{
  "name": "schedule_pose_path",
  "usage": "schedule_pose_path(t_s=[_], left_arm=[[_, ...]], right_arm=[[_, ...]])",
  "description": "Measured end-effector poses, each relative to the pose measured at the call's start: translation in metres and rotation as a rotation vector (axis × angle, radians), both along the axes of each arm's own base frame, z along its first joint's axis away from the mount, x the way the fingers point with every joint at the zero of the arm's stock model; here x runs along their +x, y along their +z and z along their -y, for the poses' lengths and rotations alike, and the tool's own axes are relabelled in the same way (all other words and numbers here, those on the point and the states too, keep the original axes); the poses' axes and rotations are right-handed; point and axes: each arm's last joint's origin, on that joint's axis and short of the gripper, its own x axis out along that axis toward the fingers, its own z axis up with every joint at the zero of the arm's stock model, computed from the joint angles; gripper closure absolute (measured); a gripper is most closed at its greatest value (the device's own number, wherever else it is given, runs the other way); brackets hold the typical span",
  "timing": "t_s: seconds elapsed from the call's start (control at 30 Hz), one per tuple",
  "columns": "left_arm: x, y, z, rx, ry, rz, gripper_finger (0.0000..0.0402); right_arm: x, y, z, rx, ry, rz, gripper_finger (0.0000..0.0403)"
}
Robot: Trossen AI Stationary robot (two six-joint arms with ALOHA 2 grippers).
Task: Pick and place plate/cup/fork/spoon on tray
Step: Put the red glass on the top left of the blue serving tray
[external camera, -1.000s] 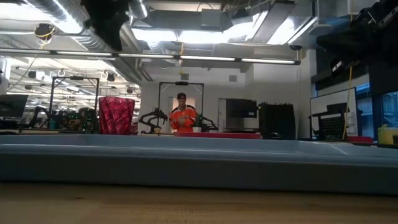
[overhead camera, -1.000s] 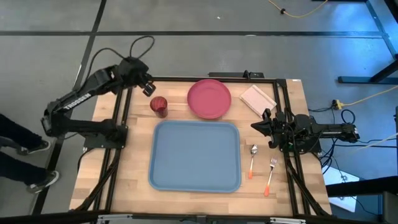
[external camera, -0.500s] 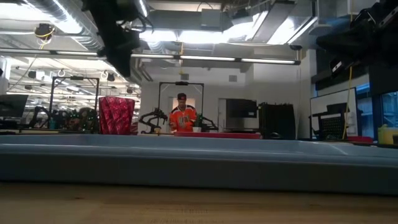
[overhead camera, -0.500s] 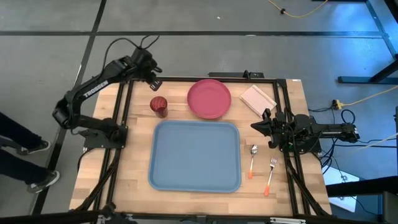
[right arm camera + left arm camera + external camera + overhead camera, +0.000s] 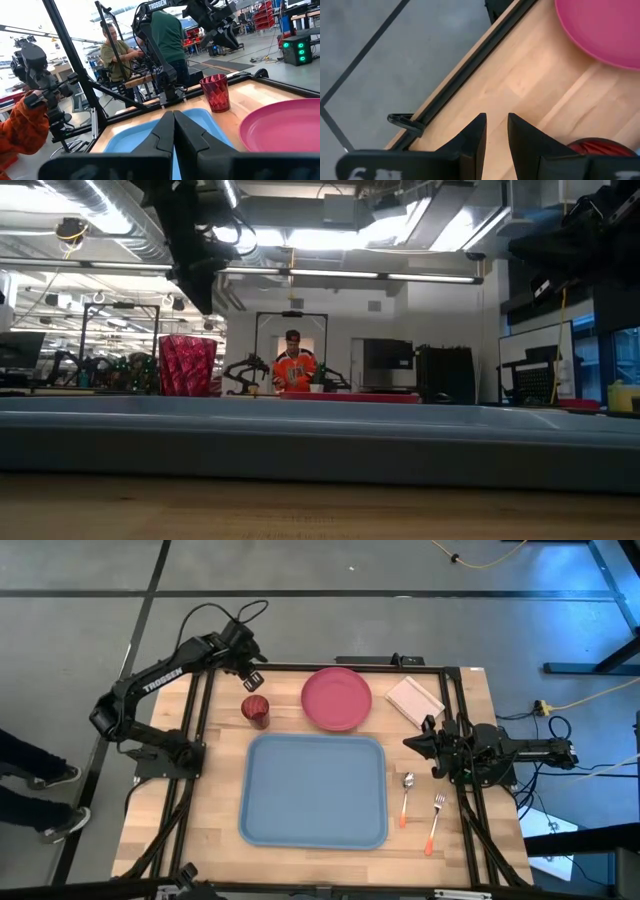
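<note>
Wood table (image 5: 210, 790) carries an empty tray (image 5: 314, 790); left tool (image 5: 254, 675) slightly apart, right tool (image 5: 411, 743) together.

Lay mid-table, toward the near edge: the tray (image 5: 313, 790). Stood behind it, by the far edge: the plate (image 5: 337, 698), with the cup (image 5: 256, 711) to its left, apart. Rested near the far right corner: a pad (image 5: 414, 698). Lay right of the tray, side by side: the spoon (image 5: 406, 797) nearer the tray, the fork (image 5: 434, 821) toward the right edge. Hung above the far left corner, behind the cup: the left pincer (image 5: 253, 679). Waited over the right edge: the right pincer (image 5: 410, 743).
</note>
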Motion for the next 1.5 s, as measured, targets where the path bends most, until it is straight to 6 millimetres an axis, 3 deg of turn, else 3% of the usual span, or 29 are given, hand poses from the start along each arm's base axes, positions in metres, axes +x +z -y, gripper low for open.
schedule_pose_path(t_s=[0.87,1.03,1.27,1.5], left_arm=[[0.0,-0.001,-0.001,-0.017,0.061,0.027,0.033],[0.008,-0.012,-0.008,-0.055,0.069,0.019,0.033],[0.022,-0.045,-0.025,-0.116,0.083,-0.088,0.0306],[0.026,-0.046,-0.017,-0.134,0.056,-0.111,0.0288]], right_arm=[[0.0,-0.004,0.0,-0.002,0.0,-0.041,0.0395],[0.0,-0.004,0.0,-0.004,0.0,-0.042,0.0395],[0.0,-0.004,0.0,-0.006,-0.001,-0.043,0.0395],[0.0,-0.004,0.0,-0.032,-0.003,-0.044,0.0395]])
